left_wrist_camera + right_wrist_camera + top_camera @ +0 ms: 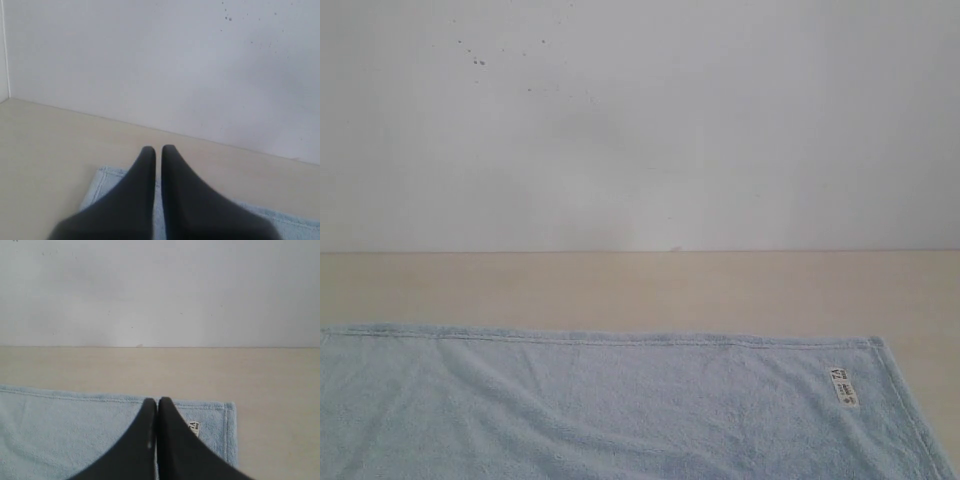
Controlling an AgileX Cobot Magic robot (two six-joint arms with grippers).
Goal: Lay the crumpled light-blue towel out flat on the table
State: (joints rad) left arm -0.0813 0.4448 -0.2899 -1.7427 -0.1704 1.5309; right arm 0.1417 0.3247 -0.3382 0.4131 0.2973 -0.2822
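The pale-blue towel lies spread out on the beige table, its far hem straight and its white label near the right far corner. Neither gripper shows in the exterior view. In the left wrist view my left gripper hovers over the towel's left corner, its black fingers together with only a thin slit and nothing held. My right gripper is shut and empty above the towel, just beside the label.
An off-white speckled wall rises at the table's far edge. A strip of bare tabletop runs between the towel's far hem and the wall, and more bare table lies left of the towel's corner.
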